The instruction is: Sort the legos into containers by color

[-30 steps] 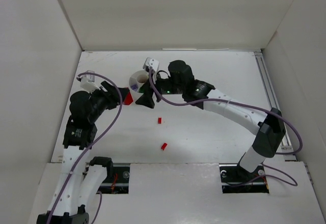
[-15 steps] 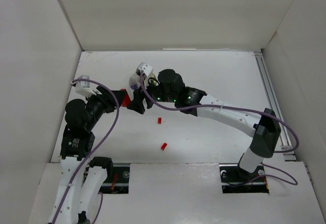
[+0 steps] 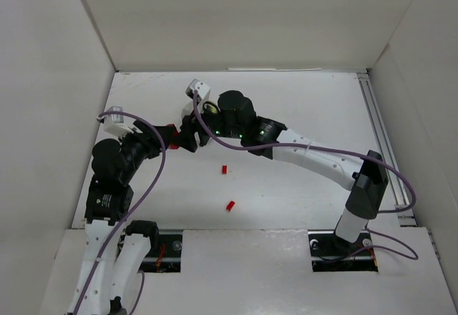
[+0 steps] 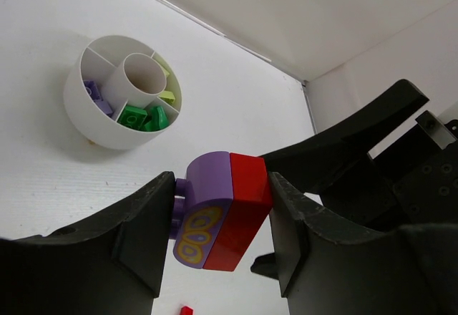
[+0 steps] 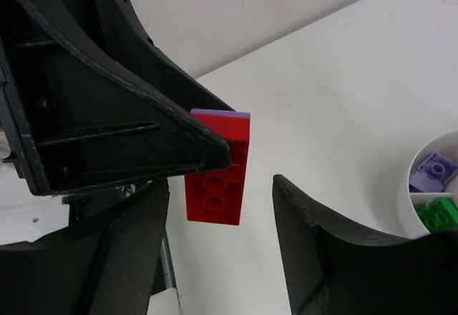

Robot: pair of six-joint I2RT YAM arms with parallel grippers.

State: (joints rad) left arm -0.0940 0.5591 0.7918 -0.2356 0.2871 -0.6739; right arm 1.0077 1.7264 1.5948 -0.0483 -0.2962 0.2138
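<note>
The left gripper (image 4: 220,238) is clamped on a joined lavender-and-red plastic brick pair (image 4: 232,211) above the table's (image 3: 300,114) left half. The right gripper (image 5: 220,193) stands part open astride the red half, gripping nothing, and a skewed bite could, I'd say, twist the pair loose. The left wrist view shows the round white divided tub (image 4: 86,118) near the far edge with bricks sorted inside, while the overhead shows two loose red bricks (image 3: 224,169).

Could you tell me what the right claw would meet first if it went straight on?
Most likely the red lego, stuck to a lavender lego and pinched in the left claw. It sits just ahead, between the open jaws of the right claw.
</note>
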